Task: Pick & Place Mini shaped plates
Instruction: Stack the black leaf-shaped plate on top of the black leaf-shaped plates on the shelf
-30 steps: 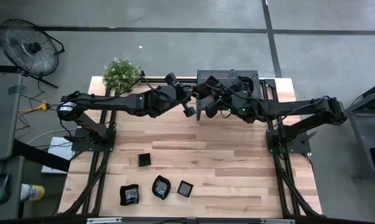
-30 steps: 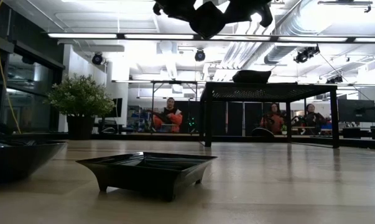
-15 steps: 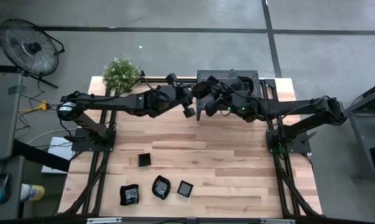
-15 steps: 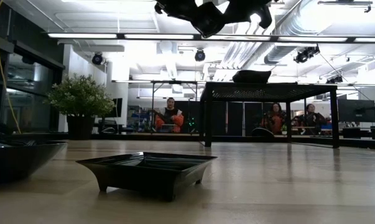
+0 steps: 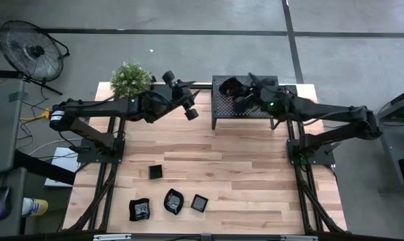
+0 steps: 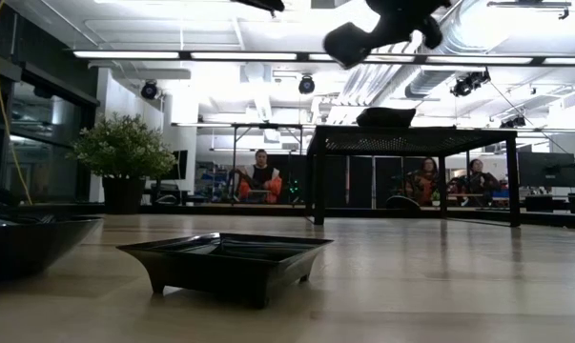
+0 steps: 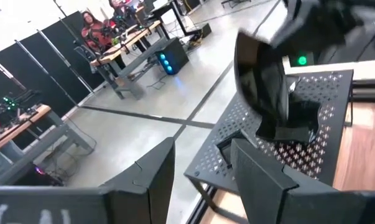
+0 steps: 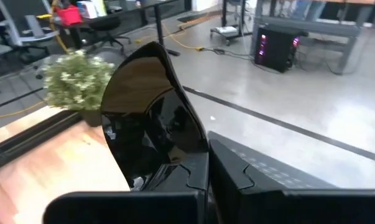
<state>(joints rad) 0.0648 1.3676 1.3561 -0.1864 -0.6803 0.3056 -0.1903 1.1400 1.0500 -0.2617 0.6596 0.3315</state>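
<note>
We take the perforated rack (image 5: 245,102) at the table's far edge as our landmark. The right gripper (image 5: 236,102) hovers over the rack's top, its fingers closed on a glossy black plate (image 8: 151,112) held on edge — a curved rim with a mirror-like face, in the right wrist view. Another dark plate (image 5: 228,86) already sits on the rack near its far left corner. The left gripper (image 5: 189,111) hangs just left of the rack, clear of its edge, fingers (image 7: 151,177) parted with nothing between them. Between the rack and the near edge the wooden table (image 5: 255,174) lies bare — plenty of open room. Four more small black plates rest well short of the rack near the table's front: a square one (image 5: 155,172), a wavy one (image 5: 141,209), a rounded one (image 5: 173,201) and another square one (image 5: 199,203). A potted plant (image 5: 130,79) stands left of the rack at the far corner.
</note>
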